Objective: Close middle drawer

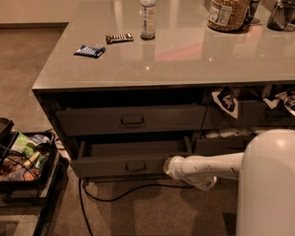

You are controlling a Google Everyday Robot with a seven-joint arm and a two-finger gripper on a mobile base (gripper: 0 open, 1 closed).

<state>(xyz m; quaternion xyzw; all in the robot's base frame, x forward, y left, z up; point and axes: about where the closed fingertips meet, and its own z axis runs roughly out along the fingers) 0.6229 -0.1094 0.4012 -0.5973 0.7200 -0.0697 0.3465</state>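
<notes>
The middle drawer (pixel 106 166) is a dark grey drawer with a small bar handle (pixel 136 167). It stands partly open below the counter, and a strip of its interior (pixel 133 148) shows. My gripper (pixel 167 166) is at the end of the white arm (pixel 207 165), pressed against the right part of the drawer's front, just right of the handle. The taller, wider drawer (pixel 131 120) above it sits nearly flush.
The grey countertop (pixel 184 60) holds a bottle (pixel 148 18), a snack bar (pixel 119 38), a blue packet (pixel 89 50) and a jar (pixel 227 14). A black cart of snacks (pixel 23 161) stands at left. A black cable (pixel 133 190) lies on the carpet. The upper part of my white arm (pixel 267 184) is at right.
</notes>
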